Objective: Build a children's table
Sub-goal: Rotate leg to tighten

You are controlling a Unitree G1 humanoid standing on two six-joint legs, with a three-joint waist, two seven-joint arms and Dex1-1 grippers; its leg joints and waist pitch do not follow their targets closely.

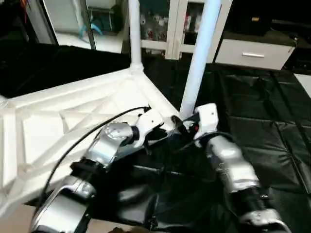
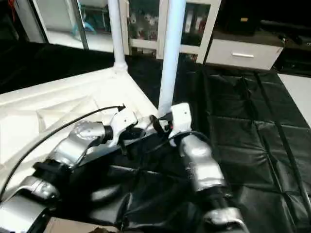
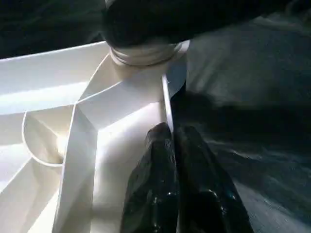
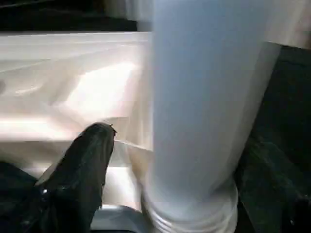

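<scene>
The white tabletop (image 1: 73, 111) lies upside down on the black-covered work table, its ribs facing up. Two white legs stand upright in its corner sockets, one at the far corner (image 1: 135, 34) and one at the near right corner (image 1: 200, 53). My left gripper (image 1: 163, 130) is shut on the tabletop's thin rim just beside that near corner; in the left wrist view its fingers (image 3: 155, 160) pinch the rim wall. My right gripper (image 1: 186, 124) sits at the base of the near leg (image 4: 204, 97). One black finger (image 4: 90, 170) stands apart from the tube, with a gap showing.
The black cover (image 1: 262, 121) stretches to the right and behind. A white drawer unit (image 1: 252, 53) and glass-door cabinets (image 1: 160, 19) stand beyond the table's far edge. A black cable (image 1: 92, 131) loops over my left forearm.
</scene>
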